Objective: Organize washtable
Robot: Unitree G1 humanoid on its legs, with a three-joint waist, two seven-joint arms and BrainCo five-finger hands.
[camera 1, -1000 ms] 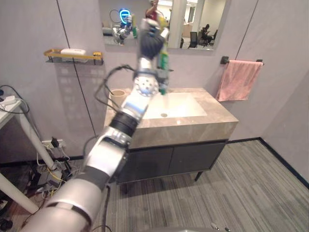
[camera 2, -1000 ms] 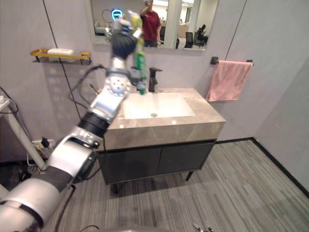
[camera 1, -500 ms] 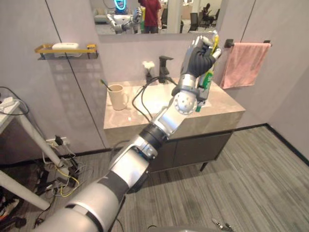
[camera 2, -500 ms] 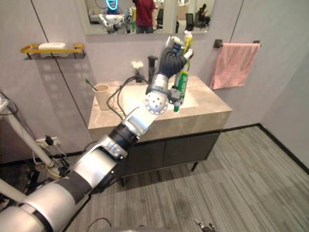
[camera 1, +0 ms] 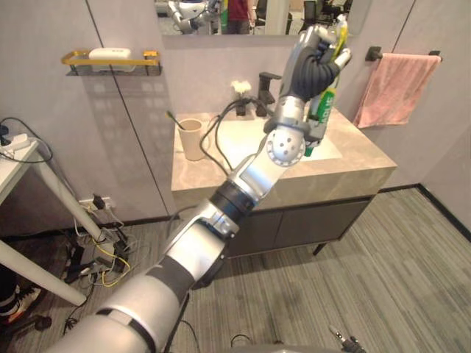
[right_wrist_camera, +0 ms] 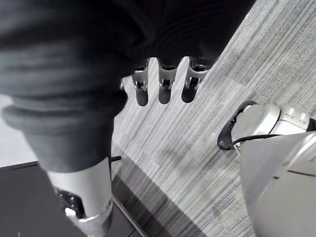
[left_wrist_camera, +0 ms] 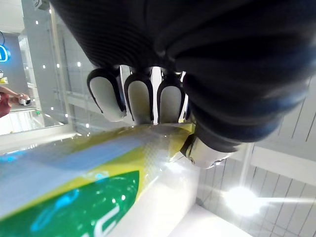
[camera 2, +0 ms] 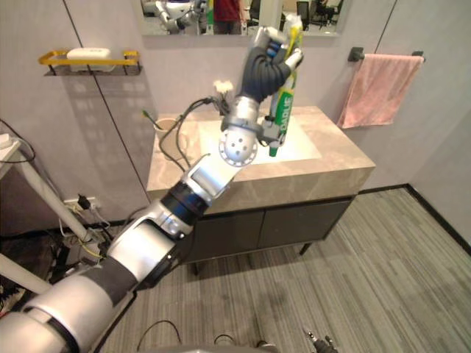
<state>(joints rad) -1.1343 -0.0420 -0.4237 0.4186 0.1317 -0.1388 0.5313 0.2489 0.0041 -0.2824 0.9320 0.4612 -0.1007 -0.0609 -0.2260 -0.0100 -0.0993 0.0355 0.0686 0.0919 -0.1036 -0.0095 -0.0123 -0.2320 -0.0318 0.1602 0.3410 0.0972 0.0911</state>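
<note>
My left hand is raised high in front of the washtable, shut on a green and yellow tube that hangs upright below the fist. In the left wrist view my fingers curl over the tube. Seen from the head, hand and tube lie over the right part of the white basin. A beige cup holding a toothbrush stands on the counter's left end. My right hand hangs over the striped floor with relaxed fingers and holds nothing.
A black faucet stands behind the basin with a small white item beside it. A pink towel hangs on the right wall. A gold shelf with white soap is up left. A white table stands at far left.
The whole picture has shifted, so the camera moved. My left hand, still holding the tube, has moved a little from over the basin's middle to its right side.
</note>
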